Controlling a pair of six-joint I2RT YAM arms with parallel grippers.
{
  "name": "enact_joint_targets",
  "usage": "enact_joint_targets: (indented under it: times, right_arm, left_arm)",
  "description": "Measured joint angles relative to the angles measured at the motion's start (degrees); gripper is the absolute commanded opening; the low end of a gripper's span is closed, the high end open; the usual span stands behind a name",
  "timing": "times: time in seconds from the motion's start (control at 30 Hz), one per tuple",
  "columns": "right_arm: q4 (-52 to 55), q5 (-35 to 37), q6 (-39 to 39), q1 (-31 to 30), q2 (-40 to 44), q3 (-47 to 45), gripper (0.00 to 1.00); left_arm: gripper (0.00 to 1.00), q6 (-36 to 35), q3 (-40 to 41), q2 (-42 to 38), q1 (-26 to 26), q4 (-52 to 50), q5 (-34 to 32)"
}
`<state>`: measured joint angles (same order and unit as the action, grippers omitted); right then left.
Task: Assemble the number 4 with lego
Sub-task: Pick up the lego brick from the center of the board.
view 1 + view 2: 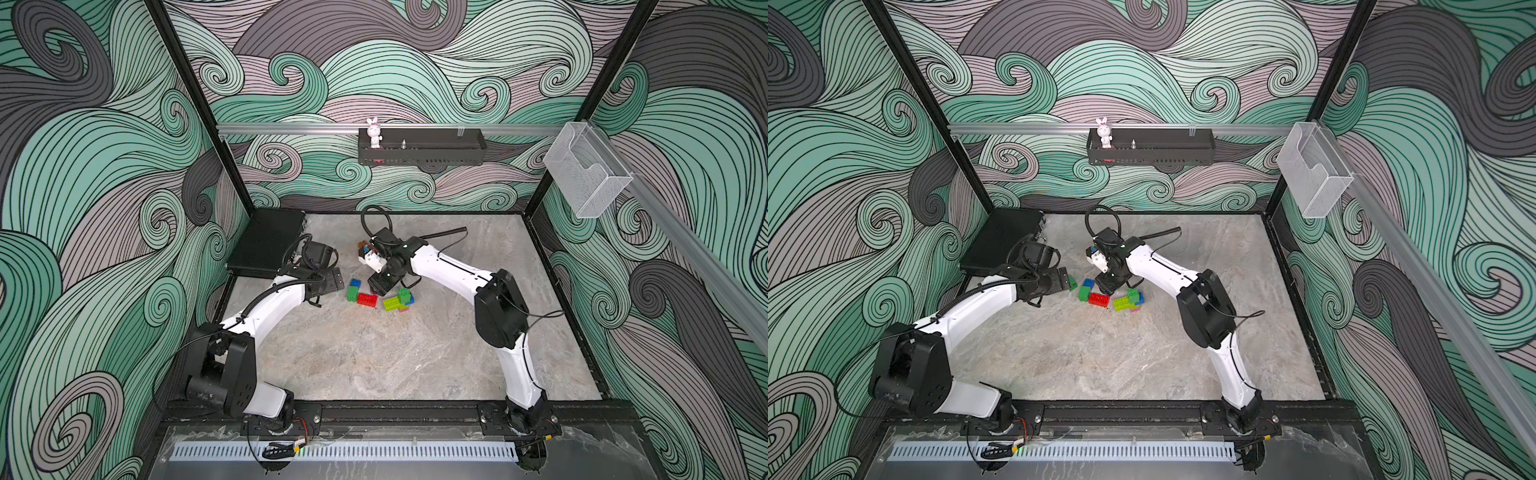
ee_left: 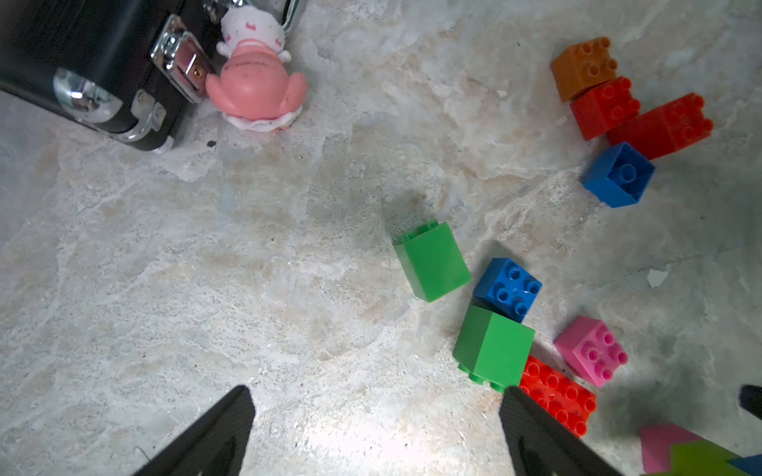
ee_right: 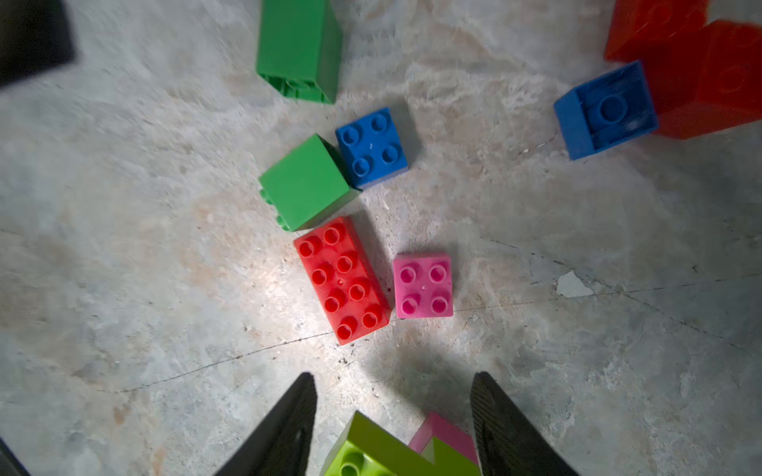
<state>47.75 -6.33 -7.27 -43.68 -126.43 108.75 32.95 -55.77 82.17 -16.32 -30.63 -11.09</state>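
1. Near the middle of the stone table, slightly toward its far side, we see the lego bricks in both top views. A blue brick has a green brick touching its near side, and a long red brick lies just right of that. Farther right lies a lime cluster. The left gripper sits just left of the bricks. The right gripper hangs between the long red brick and the lime cluster. A black case lies at the far left.
2. From the left wrist, we see the left gripper spread wide, with only bare table between its fingers. One fingertip is just beside the green brick and the long red brick. A pink brick sits near them, and a second green brick lies on its side, apart. A pink toy rests against the black case.
3. From the right wrist, we see the right gripper partly spread, straddling the lime cluster. A sliver of table shows beside one finger; whether the other finger touches the cluster, we cannot tell. The long red brick and pink brick lie side by side, just apart.
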Motion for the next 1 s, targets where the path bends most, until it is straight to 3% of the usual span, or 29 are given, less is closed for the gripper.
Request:
enact_joint_targets:
  times: [0.4, 1.0]
  right_arm:
    - [8.7, 2.2, -0.7, 0.2, -13.2, 15.4, 0.51]
    - [10.5, 2.6, -0.6, 0.1, -16.2, 17.9, 0.43]
  left_arm:
    - [0.98, 2.0, 1.5, -1.2, 0.5, -0.2, 1.5]
    - [0.98, 2.0, 1.5, -1.1, 0.5, -0.2, 2.2]
